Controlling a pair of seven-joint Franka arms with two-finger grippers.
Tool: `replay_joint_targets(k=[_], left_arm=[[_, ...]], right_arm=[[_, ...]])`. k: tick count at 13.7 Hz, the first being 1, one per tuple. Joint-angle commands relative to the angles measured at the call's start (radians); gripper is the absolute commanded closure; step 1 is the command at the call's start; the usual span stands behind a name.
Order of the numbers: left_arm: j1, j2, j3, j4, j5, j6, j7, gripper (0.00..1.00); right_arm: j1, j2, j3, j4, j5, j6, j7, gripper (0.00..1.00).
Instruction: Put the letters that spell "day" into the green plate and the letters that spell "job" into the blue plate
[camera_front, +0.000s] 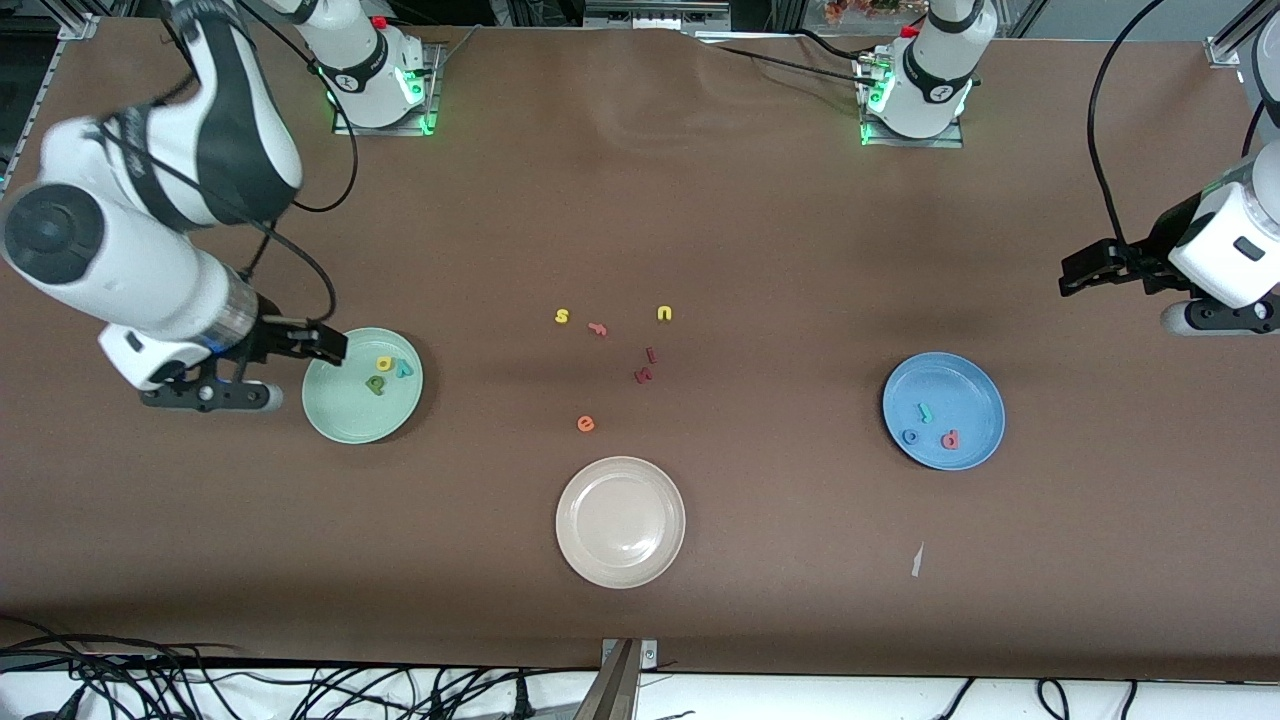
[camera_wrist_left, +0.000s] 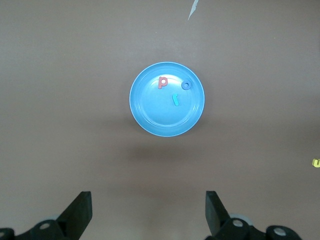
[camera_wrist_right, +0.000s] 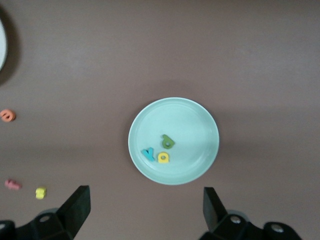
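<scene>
Right hand (camera_front: 325, 345) open and empty over the rim of the green plate (camera_front: 340, 420), where the "day" letters (camera_front: 385, 372) lie; left hand (camera_front: 1085, 270) open, waiting well apart from the blue plate (camera_front: 975, 390) holding the "job" letters (camera_front: 930, 428).

Three plates: one green plate (camera_front: 345, 425), one blue plate (camera_front: 985, 395), one beige plate (camera_front: 620, 560). Twelve foam letters in all. Three lie in the green plate: olive-green (camera_front: 375, 385), yellow (camera_front: 384, 364), teal "y" (camera_front: 404, 368). Three lie in the blue plate: teal "j" (camera_front: 924, 411), blue "o" (camera_front: 909, 436), salmon-red (camera_front: 949, 439). Six lie loose on the table: two yellow, one pink, two dark red, one orange (camera_front: 586, 424).
</scene>
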Motion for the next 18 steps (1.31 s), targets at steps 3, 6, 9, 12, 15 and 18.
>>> replay_joint_targets(k=[3,6,9,12,15,18], left_arm=[[0.019,0.018,0.005,0.038,-0.024,-0.026,0.030,0.00],[0.019,0.018,0.004,0.038,-0.024,-0.026,0.028,0.00],[0.019,0.018,0.004,0.038,-0.023,-0.026,0.025,0.00],[0.016,0.018,0.004,0.038,-0.023,-0.028,0.022,0.00],[0.010,0.018,0.002,0.038,-0.023,-0.031,0.018,0.00],[0.013,0.018,0.002,0.038,-0.024,-0.032,0.019,0.00]], right_arm=[[-0.005,-0.115,-0.002,0.030,-0.005,-0.148,-0.061,0.00],[-0.006,-0.124,-0.004,0.023,-0.010,-0.142,-0.061,0.00],[-0.011,-0.158,-0.010,-0.027,-0.012,-0.137,-0.066,0.00],[-0.011,-0.152,-0.008,-0.014,-0.012,-0.148,-0.067,0.00],[-0.009,-0.152,-0.007,-0.009,-0.007,-0.145,-0.066,0.00],[-0.006,-0.149,-0.004,-0.009,-0.005,-0.140,-0.063,0.00]])
